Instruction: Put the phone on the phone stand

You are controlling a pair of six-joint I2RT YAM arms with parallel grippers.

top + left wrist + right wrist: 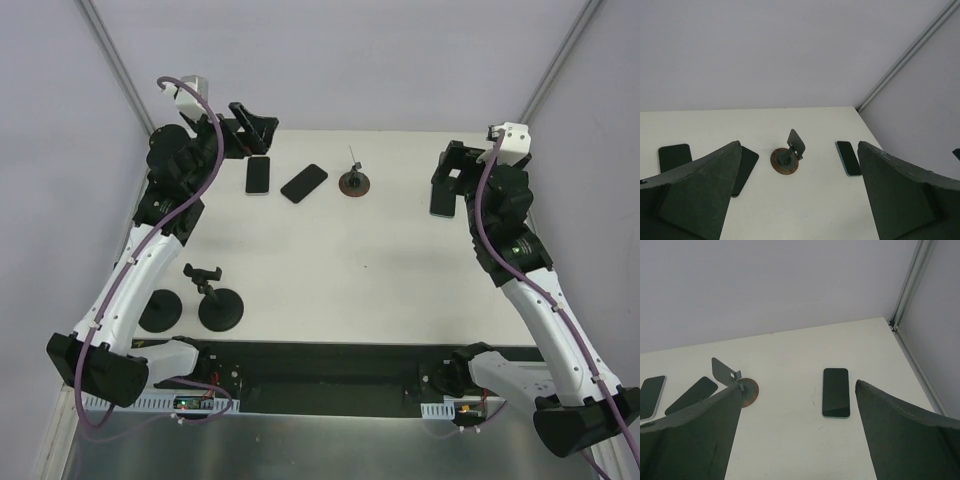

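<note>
1. Here, the left gripper (255,135) hovers left of the phone stand (355,183), jaws wide and empty.
2. The right gripper (447,180), equally wide, hangs right of the stand over a phone (835,392), probably lined up for pickup.
3. A second phone (258,174) and a third phone (304,183) lie flat left of the stand.

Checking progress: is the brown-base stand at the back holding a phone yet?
Empty. The brown-base stand is upright, its plate bare; three phones lie flat on the table, apart from it.

even, soft overhead light — faint shadows; all views sharp
</note>
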